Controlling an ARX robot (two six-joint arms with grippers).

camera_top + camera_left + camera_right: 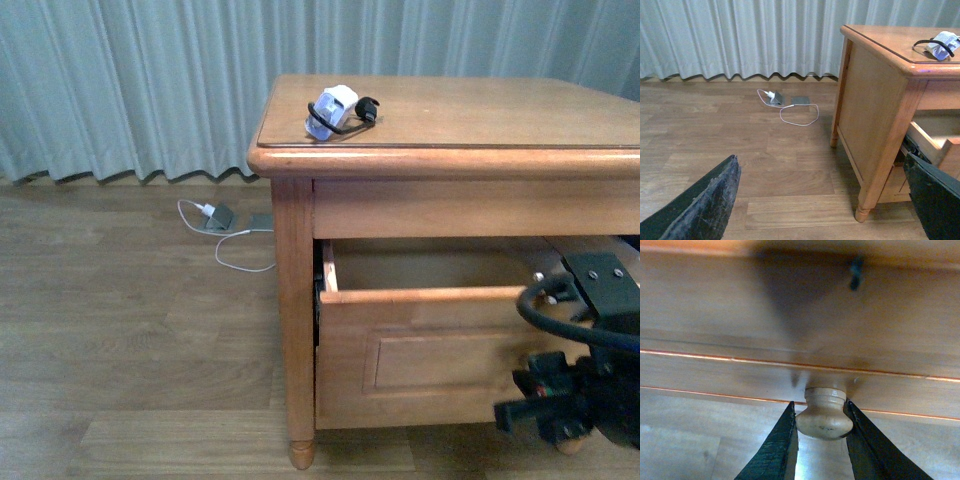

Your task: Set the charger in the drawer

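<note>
The charger (335, 108), a small white block with a black cable looped round it, lies on the wooden table top near its left front corner; the left wrist view shows the charger (942, 41) too. Below it the drawer (420, 340) is pulled partly out, its light interior showing. My right gripper (822, 415) is shut on the drawer's pale round knob (824, 416), one finger on each side. In the front view the right arm (585, 385) covers the drawer front's right part. My left gripper (822, 200) hangs open over the floor, left of the table leg (885, 165).
A white-cabled plug with a grey box (215, 216) lies on the wooden floor by the curtain (130, 80). The table top's front edge (450, 160) overhangs the drawer. The table's left front leg (295, 320) stands beside the drawer.
</note>
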